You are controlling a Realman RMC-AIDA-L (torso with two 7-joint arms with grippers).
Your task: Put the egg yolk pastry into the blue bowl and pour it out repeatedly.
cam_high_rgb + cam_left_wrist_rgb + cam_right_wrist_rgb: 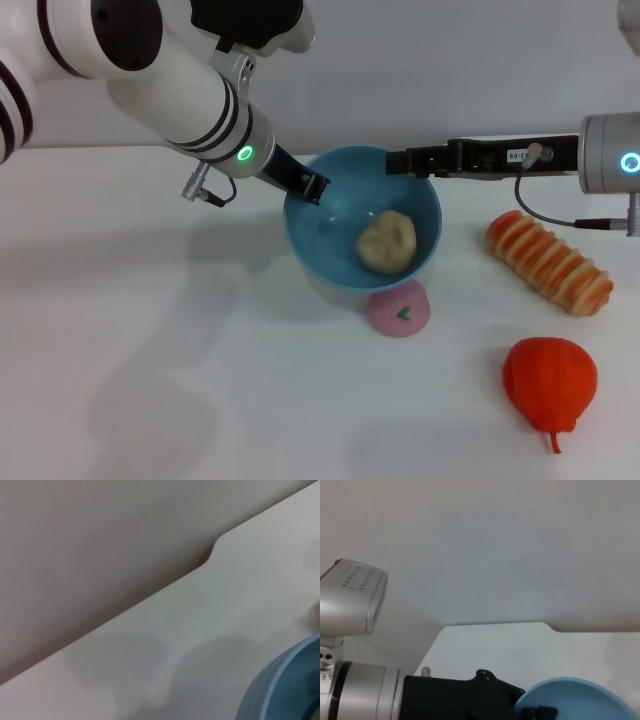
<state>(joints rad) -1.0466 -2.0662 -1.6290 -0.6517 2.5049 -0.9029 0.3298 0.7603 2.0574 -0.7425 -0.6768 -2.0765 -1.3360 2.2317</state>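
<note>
While the left gripper [312,187] pinches the far-left rim of the bowl [310,235], the whole load hangs on that one thin grip, and the bowl looks lifted and tilted toward the camera. If the rim slides between the jaws, the bowl could drop or swing, and the pour would go astray. The pastry [388,242] sits inside the bowl, low against the near wall; I judge a little more tilt would send it rolling out. Just below the bowl's near edge lies the pink bun [399,308], so a falling pastry may strike it and bounce off course. The right gripper [400,162] is at the bowl's far rim, and it is opening at that rim, though the contact is hard to make out; a clash with the rising rim is possible if the bowl tips further. Farther right lie the striped bread [549,263] and a red fruit [549,377], well apart from the bowl, on the table [150,350].
</note>
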